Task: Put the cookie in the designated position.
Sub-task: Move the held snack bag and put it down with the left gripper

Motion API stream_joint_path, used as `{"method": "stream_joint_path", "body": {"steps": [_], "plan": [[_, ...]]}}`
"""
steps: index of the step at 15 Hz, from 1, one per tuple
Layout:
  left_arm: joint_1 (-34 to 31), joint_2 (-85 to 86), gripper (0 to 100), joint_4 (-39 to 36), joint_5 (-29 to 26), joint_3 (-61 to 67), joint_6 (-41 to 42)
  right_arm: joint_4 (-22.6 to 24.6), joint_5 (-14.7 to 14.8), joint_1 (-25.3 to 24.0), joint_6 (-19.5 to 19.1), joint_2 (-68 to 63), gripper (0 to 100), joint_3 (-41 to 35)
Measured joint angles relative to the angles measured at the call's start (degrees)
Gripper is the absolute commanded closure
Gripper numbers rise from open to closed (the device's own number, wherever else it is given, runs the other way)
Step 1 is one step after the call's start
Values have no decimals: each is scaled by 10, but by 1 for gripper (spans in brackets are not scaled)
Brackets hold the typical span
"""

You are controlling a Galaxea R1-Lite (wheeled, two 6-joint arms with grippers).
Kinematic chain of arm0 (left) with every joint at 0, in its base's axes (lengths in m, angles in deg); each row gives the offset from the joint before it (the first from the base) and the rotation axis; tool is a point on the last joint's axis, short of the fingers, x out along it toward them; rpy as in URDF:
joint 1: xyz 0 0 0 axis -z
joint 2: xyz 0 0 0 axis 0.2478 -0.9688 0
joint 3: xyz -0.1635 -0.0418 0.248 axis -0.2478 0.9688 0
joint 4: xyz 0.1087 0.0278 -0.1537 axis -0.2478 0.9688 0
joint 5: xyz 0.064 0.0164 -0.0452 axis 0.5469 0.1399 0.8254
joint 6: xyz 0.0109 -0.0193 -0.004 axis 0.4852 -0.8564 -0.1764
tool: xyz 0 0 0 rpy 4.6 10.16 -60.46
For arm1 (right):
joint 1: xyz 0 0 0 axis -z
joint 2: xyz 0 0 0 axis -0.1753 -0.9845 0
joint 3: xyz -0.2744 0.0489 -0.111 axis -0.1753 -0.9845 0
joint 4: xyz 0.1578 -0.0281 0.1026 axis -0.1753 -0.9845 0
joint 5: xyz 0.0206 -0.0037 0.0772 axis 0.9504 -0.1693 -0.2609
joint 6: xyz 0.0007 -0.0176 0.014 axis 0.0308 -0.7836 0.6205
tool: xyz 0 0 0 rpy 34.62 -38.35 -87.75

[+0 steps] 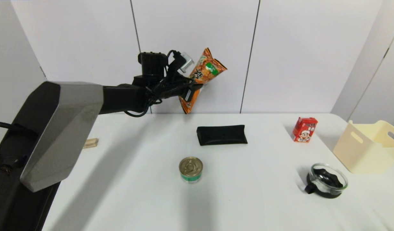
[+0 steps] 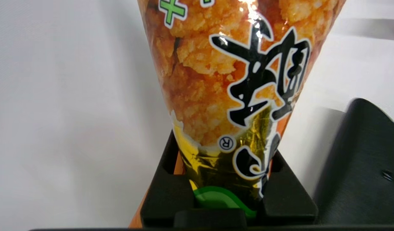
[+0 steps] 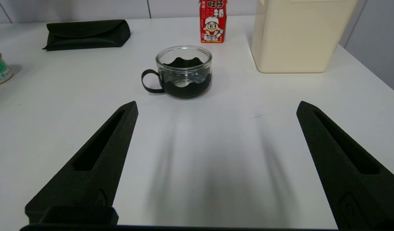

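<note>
1. White panelled walls back a white desk point(image 1: 235, 199); nearest to the robot, low over its right front part, the right gripper point(image 3: 216, 109) is parked with its jaws spread wide and nothing between them, idle, as I judge, because the other arm has the work.
2. Next out stands a sealed tin can point(image 1: 191, 169), upright near the desk's middle, and to the right of it a glass cup point(image 1: 327, 184) in a black holder, its handle turned toward the can.
3. Farther right, at the desk's edge, sits a cream bin point(image 1: 360, 150) with an open top; it is likely the place meant for the snack, though nothing marks it so.
4. Beyond the can lies a black case point(image 1: 221, 134), flat; a red drink carton point(image 1: 304, 129) stands upright between the case and the bin, and a small wooden block point(image 1: 90, 143) lies far left, beside the left arm.
5. Farthest and highest, the left gripper point(image 1: 192, 86) has its jaws closed on the lower middle of the cookie point(image 1: 201, 75), pinching the foil to a waist.
6. The bag hangs tilted in the air above the desk's far edge, well clear of everything, presumably so it can be carried across without knocking anything.
</note>
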Motion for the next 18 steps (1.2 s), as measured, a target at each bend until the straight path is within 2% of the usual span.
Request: {"method": "stream_joint_path", "body": {"steps": [4, 12, 15, 16, 18], "plan": [[11, -32, 100, -28, 0, 0, 5, 0, 0, 0, 0, 0, 0, 0], [22, -72, 100, -31, 1, 0, 8, 0, 0, 0, 0, 0, 0, 0], [27, -75, 100, -31, 25, 0, 8, 0, 0, 0, 0, 0, 0, 0], [29, -75, 0, -31, 41, 0, 7, 0, 0, 0, 0, 0, 0, 0], [32, -76, 0, -32, 54, 0, 6, 0, 0, 0, 0, 0, 0, 0]]}}
